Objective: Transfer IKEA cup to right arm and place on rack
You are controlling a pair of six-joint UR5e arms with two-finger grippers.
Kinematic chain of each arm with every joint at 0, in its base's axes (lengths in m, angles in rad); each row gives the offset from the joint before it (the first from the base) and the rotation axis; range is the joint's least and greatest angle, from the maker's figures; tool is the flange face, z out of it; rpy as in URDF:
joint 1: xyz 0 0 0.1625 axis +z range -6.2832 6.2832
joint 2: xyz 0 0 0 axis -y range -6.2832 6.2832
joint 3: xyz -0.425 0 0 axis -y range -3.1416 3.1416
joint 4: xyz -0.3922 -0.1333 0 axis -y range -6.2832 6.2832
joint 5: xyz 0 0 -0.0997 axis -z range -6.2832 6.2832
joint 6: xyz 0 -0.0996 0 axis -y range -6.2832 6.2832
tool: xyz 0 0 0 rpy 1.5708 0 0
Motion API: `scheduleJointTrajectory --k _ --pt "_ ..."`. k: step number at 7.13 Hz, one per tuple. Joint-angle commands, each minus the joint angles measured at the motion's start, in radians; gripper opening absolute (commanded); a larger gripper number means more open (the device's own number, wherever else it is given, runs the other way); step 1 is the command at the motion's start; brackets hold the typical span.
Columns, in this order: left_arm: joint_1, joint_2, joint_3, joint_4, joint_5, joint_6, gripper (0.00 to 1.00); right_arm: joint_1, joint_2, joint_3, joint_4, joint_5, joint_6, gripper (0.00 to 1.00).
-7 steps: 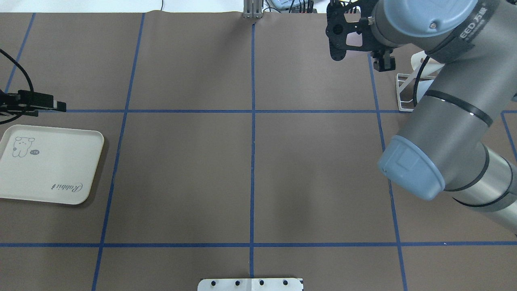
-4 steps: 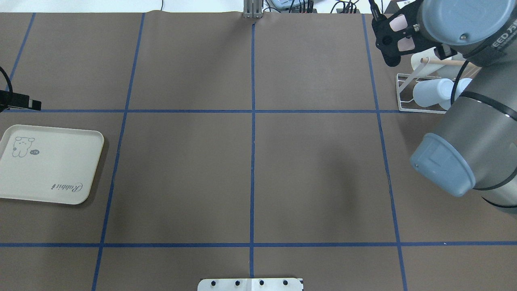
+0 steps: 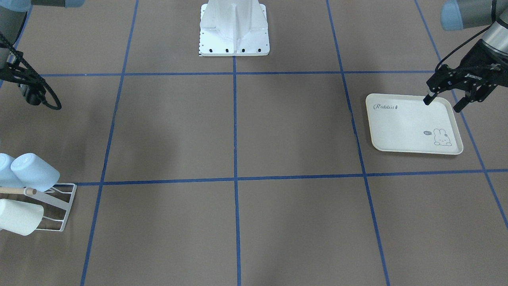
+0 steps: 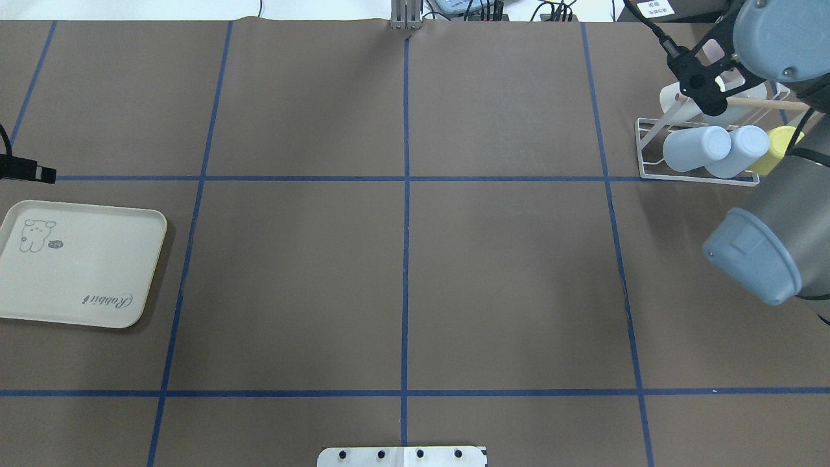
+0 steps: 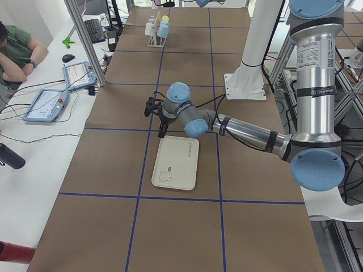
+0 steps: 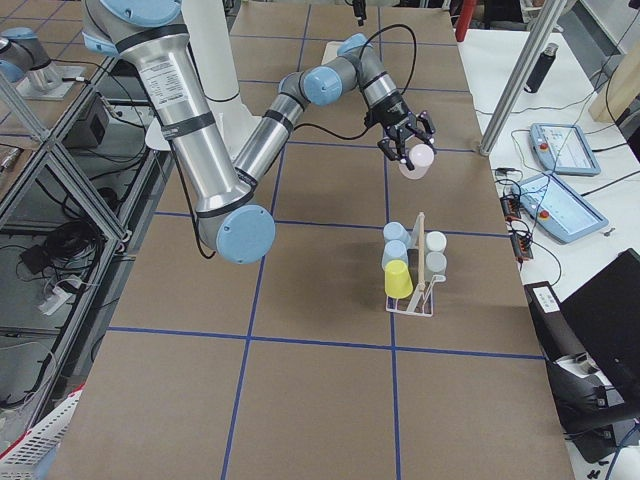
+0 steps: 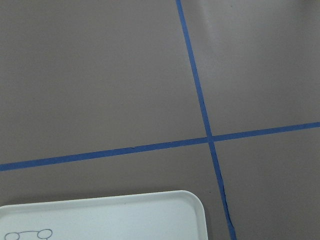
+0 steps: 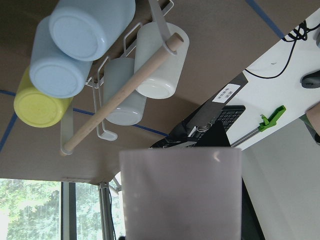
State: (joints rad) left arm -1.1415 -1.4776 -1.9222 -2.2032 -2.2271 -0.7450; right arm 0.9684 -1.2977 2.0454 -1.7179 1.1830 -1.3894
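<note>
Pale pink and translucent, the IKEA cup (image 6: 417,162) is clamped in the fingers of the right gripper (image 6: 408,143), held in the air near the white wire rack (image 4: 648,154) but apart from it. Two blue cups (image 4: 690,149), a yellow cup (image 4: 780,144) and two white cups (image 8: 157,60) hang there under the wooden rod (image 4: 755,102). Across the table (image 4: 402,272), the left gripper (image 3: 442,104) hovers at the rabbit tray (image 3: 405,127), fingers apart.

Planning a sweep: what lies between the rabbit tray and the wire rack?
Only bare mat crossed by blue tape lines, from tray to rack, in the overhead view.
</note>
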Motion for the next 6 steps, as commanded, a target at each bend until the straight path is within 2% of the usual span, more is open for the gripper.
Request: scheduleJointTrajectory --k 1,5,6 --pt "0.0 0.0 0.0 -0.003 0.0 -0.01 1.0 0.093 -0.054 -0.153 0.273 0.0 -0.182 0.36" --pt "0.0 0.0 -0.001 -0.003 0.0 -0.011 1.0 0.115 -0.045 -0.365 0.492 0.007 -0.2 0.37" --pt "0.0 0.0 0.0 -0.003 0.0 -0.011 1.0 0.124 -0.045 -0.413 0.541 0.033 -0.201 0.37"
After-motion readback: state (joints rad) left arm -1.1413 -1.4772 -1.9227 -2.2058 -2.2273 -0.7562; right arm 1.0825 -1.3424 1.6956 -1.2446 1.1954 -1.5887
